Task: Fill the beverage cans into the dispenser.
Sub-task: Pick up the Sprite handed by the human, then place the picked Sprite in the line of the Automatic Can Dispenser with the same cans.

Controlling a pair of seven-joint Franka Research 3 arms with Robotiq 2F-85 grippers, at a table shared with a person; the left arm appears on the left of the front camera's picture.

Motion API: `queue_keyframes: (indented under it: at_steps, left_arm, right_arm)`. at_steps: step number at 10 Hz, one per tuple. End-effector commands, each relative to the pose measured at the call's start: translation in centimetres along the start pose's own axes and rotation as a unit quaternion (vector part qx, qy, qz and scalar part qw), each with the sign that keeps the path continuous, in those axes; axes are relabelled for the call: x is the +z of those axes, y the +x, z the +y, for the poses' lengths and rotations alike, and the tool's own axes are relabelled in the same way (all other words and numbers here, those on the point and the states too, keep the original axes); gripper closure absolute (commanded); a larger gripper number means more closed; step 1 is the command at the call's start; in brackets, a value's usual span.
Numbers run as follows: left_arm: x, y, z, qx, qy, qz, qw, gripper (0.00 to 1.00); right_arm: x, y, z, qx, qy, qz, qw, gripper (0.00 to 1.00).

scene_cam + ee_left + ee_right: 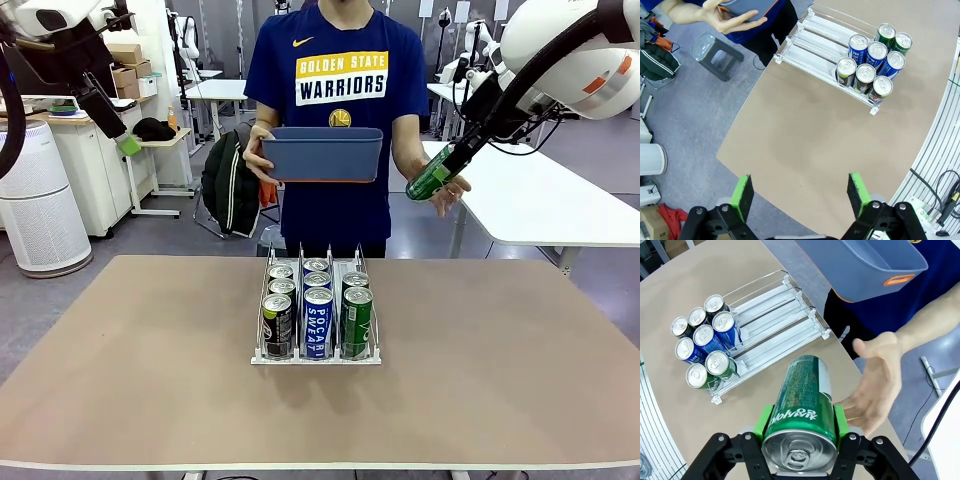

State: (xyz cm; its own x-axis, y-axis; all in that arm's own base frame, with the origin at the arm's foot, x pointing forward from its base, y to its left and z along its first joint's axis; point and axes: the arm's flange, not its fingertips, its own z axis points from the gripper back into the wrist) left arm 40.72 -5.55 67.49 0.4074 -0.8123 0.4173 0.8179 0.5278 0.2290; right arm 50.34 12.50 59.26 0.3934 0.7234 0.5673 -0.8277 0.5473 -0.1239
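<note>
Right pincer around green can

- The brown table carries one thing directly: the dispenser, standing flat near the far-middle of the top.
- Eight beverage cans stand upright in its three lanes, packed at the robot-side end.
- From the right gripper, the dispenser lies below and to the upper left, well apart.
- From the left gripper, it sits far ahead toward the upper right, with bare tabletop between.
</note>
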Motion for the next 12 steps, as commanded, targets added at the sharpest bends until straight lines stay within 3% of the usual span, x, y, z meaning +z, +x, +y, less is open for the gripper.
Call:
queue_keyframes:
  at_steps: [1,12]
  left_arm:
    - [0.10,-0.26,0.04,-0.002,-0.003,0.004,1.000,0.00]
    - [0.10,-0.26,0.04,-0.002,-0.003,0.004,1.000,0.00]
  right_arm:
    - [-0.02,0.03,-0.06,0.000,-0.003,-0.001,1.000,0.81]
    - [-0.02,0.03,-0.06,0.000,-0.003,-0.001,1.000,0.81]
